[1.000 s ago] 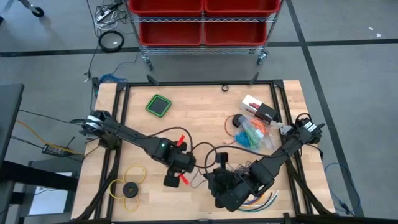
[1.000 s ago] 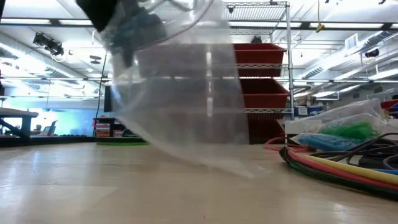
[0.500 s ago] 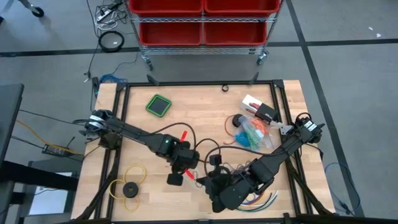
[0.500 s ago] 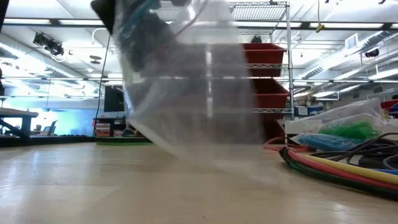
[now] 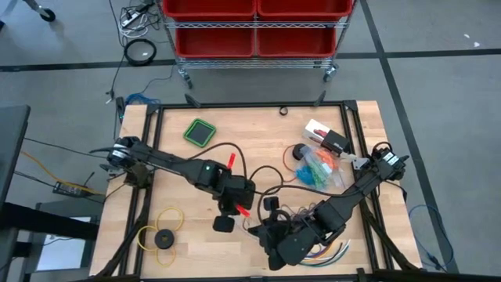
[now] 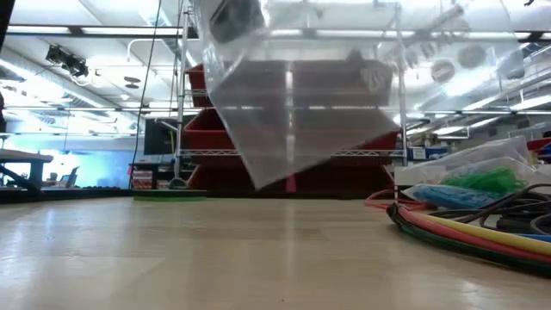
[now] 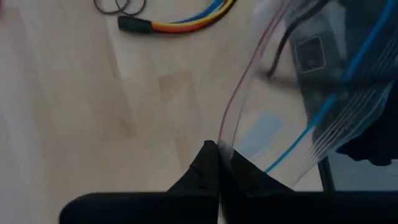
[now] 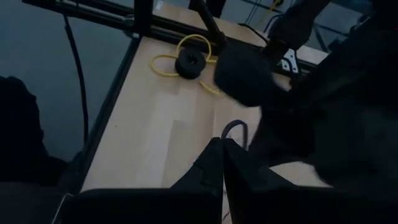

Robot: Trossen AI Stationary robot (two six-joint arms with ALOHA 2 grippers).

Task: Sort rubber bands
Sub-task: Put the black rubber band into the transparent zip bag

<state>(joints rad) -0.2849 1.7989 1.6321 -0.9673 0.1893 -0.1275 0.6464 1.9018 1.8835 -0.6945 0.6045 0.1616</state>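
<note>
Hands first: your left hand (image 7: 217,163) is pinching the rim of a clear plastic bag (image 6: 301,95), fingers closed on it, and is holding it lifted off the worktop (image 5: 196,251) near the middle. Your right hand (image 8: 222,155) is sitting fully closed just beside it, toward the front edge; whether it is gripping anything, you cannot tell. Rubber bands (image 5: 317,168), blue, green and orange, are lying in a heap toward the right edge, well apart from both hands.
</note>
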